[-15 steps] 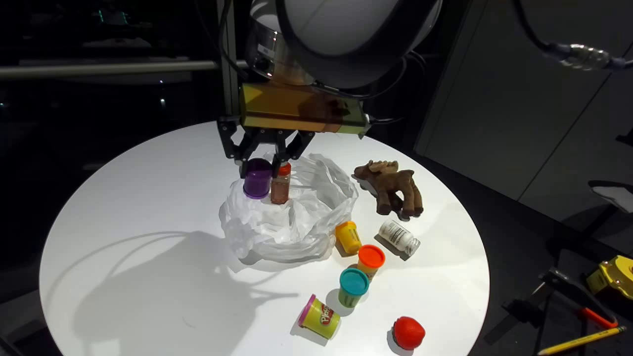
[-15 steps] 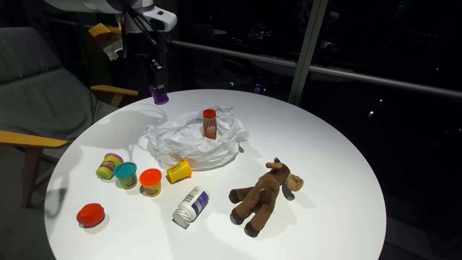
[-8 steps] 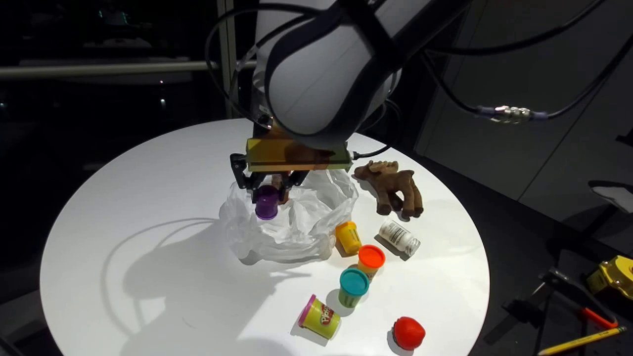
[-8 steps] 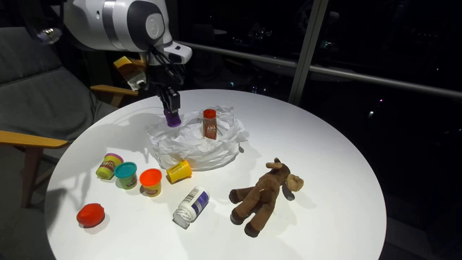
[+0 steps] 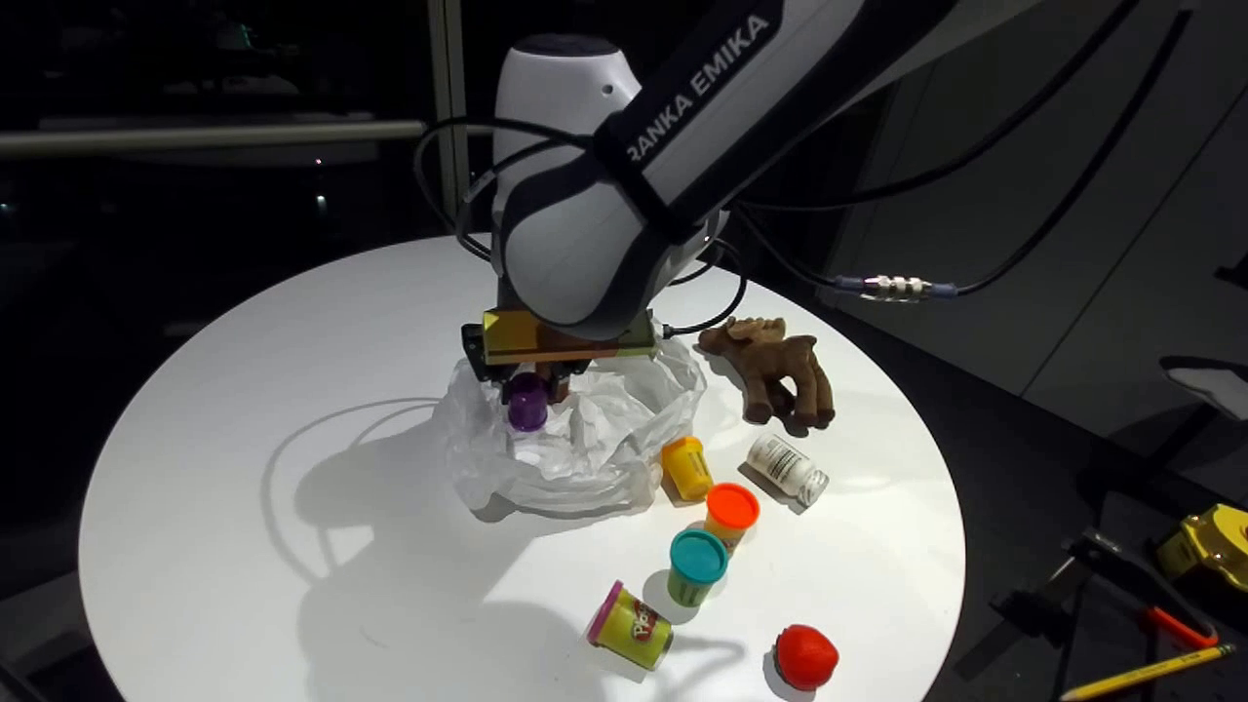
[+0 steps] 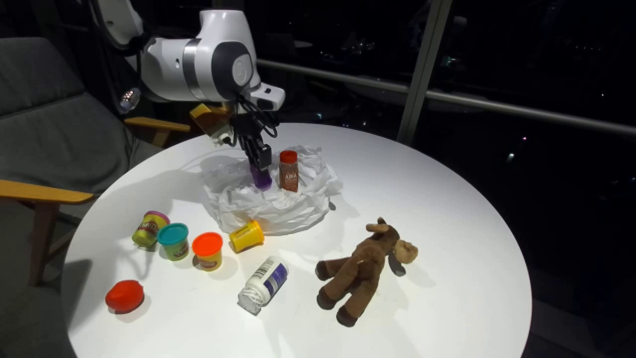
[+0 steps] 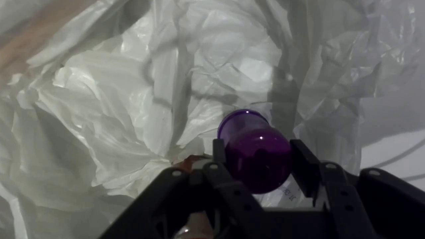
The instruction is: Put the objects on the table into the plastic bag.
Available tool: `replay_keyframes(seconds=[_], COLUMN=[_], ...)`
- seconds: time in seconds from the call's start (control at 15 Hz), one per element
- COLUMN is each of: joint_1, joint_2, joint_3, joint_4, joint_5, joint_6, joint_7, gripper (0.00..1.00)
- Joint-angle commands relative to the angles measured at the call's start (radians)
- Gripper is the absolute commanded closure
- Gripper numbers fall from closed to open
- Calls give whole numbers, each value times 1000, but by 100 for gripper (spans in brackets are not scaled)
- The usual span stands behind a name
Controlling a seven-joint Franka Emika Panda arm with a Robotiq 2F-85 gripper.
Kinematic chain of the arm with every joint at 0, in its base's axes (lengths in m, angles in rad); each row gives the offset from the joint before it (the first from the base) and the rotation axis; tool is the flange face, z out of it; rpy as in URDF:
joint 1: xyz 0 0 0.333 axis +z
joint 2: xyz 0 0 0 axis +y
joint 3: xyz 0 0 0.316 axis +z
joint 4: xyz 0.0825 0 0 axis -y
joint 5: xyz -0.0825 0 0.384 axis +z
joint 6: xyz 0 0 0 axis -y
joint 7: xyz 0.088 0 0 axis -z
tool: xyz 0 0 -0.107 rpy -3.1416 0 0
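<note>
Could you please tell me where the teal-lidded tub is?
In an exterior view, the teal-lidded tub stands upright at left on the table, between the pink-lidded tub and the orange-lidded tub.

We see a purple cup (image 7: 259, 157), a whitish bag (image 6: 293, 216), a brown moose (image 6: 366, 261) and, left to right in an exterior view, a pink-lidded tub (image 6: 150, 229), a teal-lidded tub (image 6: 174, 242), an orange-lidded tub (image 6: 208, 251) and a yellow tub (image 6: 245, 236).

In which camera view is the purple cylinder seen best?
The wrist view: the purple cylinder appears largest there, between the jaws, with domed end and rim both visible. Both exterior views show it smaller; in an exterior view, the jaws partly cover it.
</note>
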Motion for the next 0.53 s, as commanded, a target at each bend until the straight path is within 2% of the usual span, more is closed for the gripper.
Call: replay_keyframes(seconds=[0.0,0.07,0.27,0.47], joint_1=[-7,-10,-14,-26], joint_2=[70,69,-10,-180], joint_3=[-16,-16,-9,45], joint_4=[117,121,69,-110], joint_5=[4,6,6,8], joint_6=[-42,-42,-35,-9], joint_7=[28,30,22,-52], gripper=[24,23,2,0])
